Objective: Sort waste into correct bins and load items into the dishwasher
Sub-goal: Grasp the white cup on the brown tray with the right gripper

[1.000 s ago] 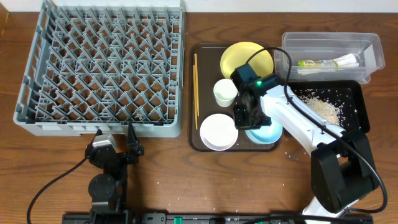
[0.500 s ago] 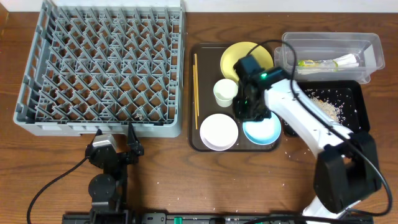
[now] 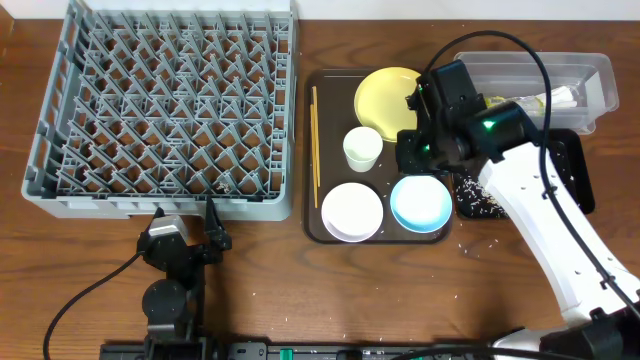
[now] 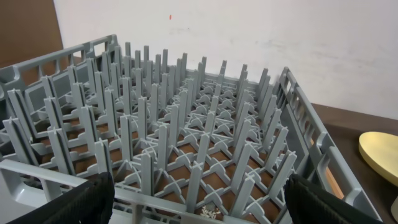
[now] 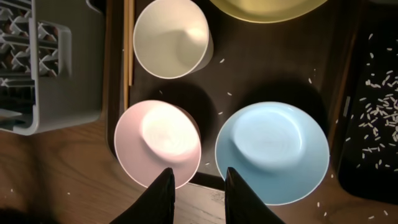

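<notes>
Overhead view: on a dark wooden table [image 3: 300, 290], the left gripper [image 3: 183, 212] sits at the near edge of a grey plastic dish rack [image 3: 165, 105], whose grid of upright pegs stretches ahead of its fingers. The white right arm [image 3: 540, 215] hangs over a dark rectangular tray [image 3: 335, 110], with its fingers hidden beneath the wrist. The tray holds a round yellow plate [image 3: 380, 95], a cream cup [image 3: 363, 148], a pale bowl [image 3: 352, 211], a glossy blue bowl [image 3: 421, 203] and thin wooden chopsticks [image 3: 315, 130] along its left rim.

Left wrist view: two black fingers are spread wide at the bottom corners, grasping nothing. Ribbed rack pegs fill the space between and beyond them. The plate's flat edge shows far to the right.

Right wrist view: the right gripper [image 5: 199, 171] has two dark fingers parted and released, with nothing between them. The pale bowl, smooth and pinkish here, lies just ahead of the left finger, and the blue bowl just ahead of the right. The cup stands beyond the pale bowl, mouth up. Loose rice grains [image 5: 379, 118] speckle a black bin [image 5: 373, 62] far to the right.
</notes>
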You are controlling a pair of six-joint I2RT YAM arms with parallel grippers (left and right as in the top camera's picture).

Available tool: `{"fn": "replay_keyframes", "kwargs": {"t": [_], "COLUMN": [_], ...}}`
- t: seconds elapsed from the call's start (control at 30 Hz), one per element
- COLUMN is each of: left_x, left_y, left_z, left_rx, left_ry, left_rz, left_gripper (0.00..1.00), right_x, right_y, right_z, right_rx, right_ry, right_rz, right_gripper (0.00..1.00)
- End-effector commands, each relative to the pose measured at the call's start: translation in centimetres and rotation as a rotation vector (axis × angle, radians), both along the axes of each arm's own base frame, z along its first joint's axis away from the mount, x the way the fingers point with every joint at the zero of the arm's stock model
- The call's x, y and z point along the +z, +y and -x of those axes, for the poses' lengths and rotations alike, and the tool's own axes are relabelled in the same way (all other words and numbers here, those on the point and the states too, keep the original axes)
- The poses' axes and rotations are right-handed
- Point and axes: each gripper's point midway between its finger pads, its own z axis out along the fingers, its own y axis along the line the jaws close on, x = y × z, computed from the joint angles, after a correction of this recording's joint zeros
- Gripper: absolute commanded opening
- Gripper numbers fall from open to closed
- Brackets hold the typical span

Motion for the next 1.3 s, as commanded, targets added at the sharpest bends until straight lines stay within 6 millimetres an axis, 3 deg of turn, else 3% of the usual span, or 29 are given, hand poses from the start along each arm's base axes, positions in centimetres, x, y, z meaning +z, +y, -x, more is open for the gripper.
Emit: {"fn": "replay_keyframes", "kwargs": {"t": [0.0, 0.43, 0.57, 0.77, 0.83, 1.03, 1.07, 1.27], "left_x": [-1.7, -1.7, -1.7, -1.7, -1.7, -1.7, -1.7, -1.7], "left_y": [0.3, 0.3, 0.3, 0.3, 0.3, 0.3, 0.3, 0.3], "left_z": [0.1, 0.1, 0.1, 0.1, 0.1, 0.1, 0.1, 0.1], "left_rx": [0.015, 0.015, 0.015, 0.015, 0.015, 0.015, 0.015, 0.015], "left_ry": [0.052, 0.052, 0.052, 0.052, 0.052, 0.052, 0.052, 0.052], "left_rz": [-0.015, -0.015, -0.015, -0.015, -0.015, -0.015, -0.015, -0.015], "left_gripper": [0.89, 0.89, 0.89, 0.89, 0.89, 0.89, 0.89, 0.89], "right_x": [0.9, 1.6, 1.9, 1.8, 1.4, -0.6, -1.9, -6.2], "right_y": [0.1, 1.0, 2.0, 2.1, 2.4, 3.8, 4.1, 4.5], "right_z": [-0.1, -1.5, -1.6, -1.8, -2.5, -5.4, -6.1, -7.0], "right_rx": [0.032, 0.042, 0.064, 0.064, 0.064, 0.058, 0.057, 0.037], "right_ry": [-0.029, -0.097, -0.108, -0.114, -0.122, -0.146, -0.136, -0.052], "right_rz": [-0.003, -0.031, -0.064, -0.063, -0.066, -0.080, -0.077, -0.053], "right_gripper": [0.25, 0.15, 0.05, 0.04, 0.08, 0.36, 0.40, 0.42]}}
